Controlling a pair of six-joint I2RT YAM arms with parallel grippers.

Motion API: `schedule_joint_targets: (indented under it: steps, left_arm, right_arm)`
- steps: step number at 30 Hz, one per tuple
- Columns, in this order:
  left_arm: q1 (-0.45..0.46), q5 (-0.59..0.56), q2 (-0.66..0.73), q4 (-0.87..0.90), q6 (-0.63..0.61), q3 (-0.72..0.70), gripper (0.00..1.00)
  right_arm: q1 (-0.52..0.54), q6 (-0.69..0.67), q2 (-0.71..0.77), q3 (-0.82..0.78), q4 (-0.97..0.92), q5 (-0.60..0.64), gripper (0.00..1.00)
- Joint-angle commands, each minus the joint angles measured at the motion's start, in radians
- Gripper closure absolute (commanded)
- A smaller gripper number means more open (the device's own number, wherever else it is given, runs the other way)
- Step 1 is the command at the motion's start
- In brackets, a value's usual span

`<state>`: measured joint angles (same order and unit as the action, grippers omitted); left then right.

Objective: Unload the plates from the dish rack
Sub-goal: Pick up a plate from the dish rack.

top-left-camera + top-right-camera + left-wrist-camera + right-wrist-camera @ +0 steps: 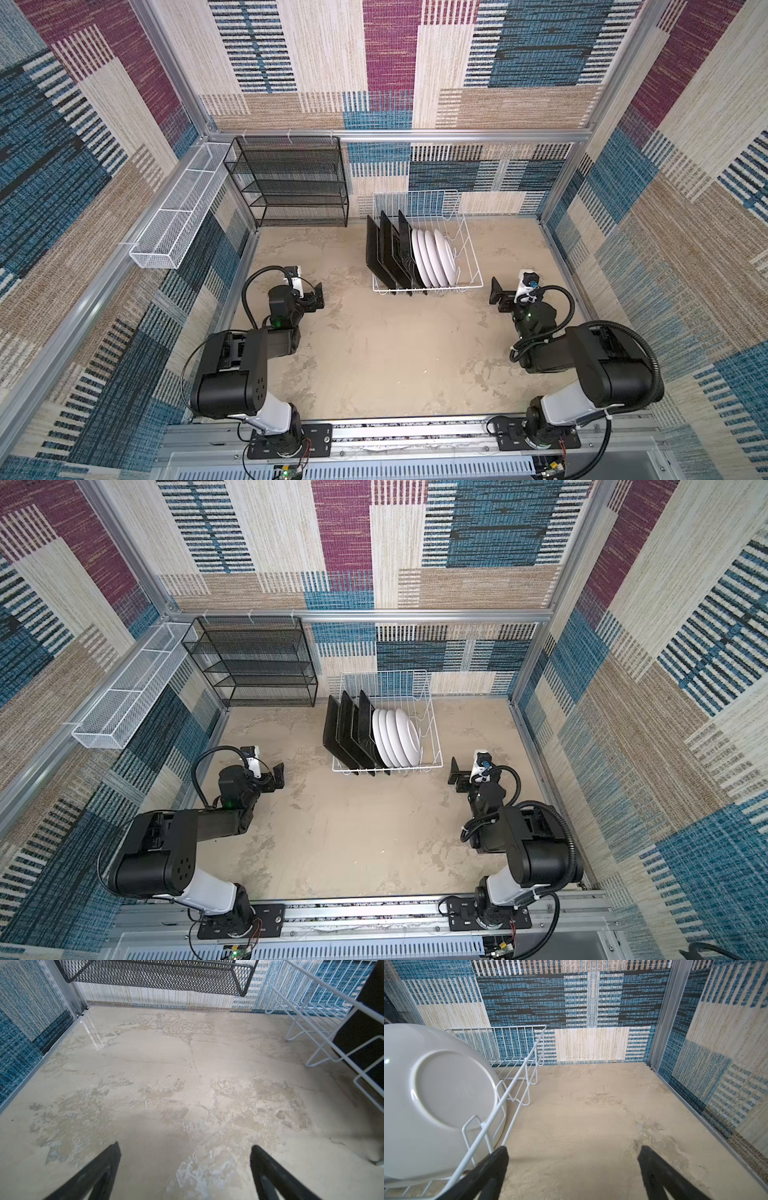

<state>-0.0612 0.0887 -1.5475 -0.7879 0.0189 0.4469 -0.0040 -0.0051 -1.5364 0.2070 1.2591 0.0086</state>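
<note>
The white wire dish rack (468,249) (432,746) stands at the back of the sandy table, right of centre. Black-backed square plates (390,253) (347,733) stand on edge in its left half and several white-backed round plates (434,257) (395,737) stand in its right half. My left gripper (318,296) (186,1147) hovers open to the left of the rack and holds nothing. On the rack's right, my right gripper (496,295) (574,1150) is open and empty, with the outermost round plate (446,1095) close beside it behind the rack's wire (517,1088).
A black mesh shelf unit (291,183) (158,976) stands against the back wall at the left. A long white mesh basket (178,212) hangs on the left wall. Carpeted walls and aluminium frame rails enclose the table on three sides.
</note>
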Motion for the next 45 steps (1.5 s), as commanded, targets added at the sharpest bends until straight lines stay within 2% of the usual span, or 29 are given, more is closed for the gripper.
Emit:
schedule_joint_targets:
  steps: [1, 41, 45]
  left_arm:
    - [0.001, 0.019, 0.001, 0.0, -0.028, -0.001, 0.01]
    - [0.0, 0.026, 0.005, -0.004, -0.027, -0.004, 0.01]
    - [0.001, 0.013, 0.02, -0.055, -0.025, -0.038, 0.01]
  right_arm:
    - [0.0, -0.009, 0.002, 0.004, 0.022, -0.001, 0.0]
    - [-0.001, -0.01, 0.004, 0.0, 0.029, -0.001, 0.0]
    - [-0.001, -0.008, 0.061, 0.042, -0.083, 0.004, 0.0]
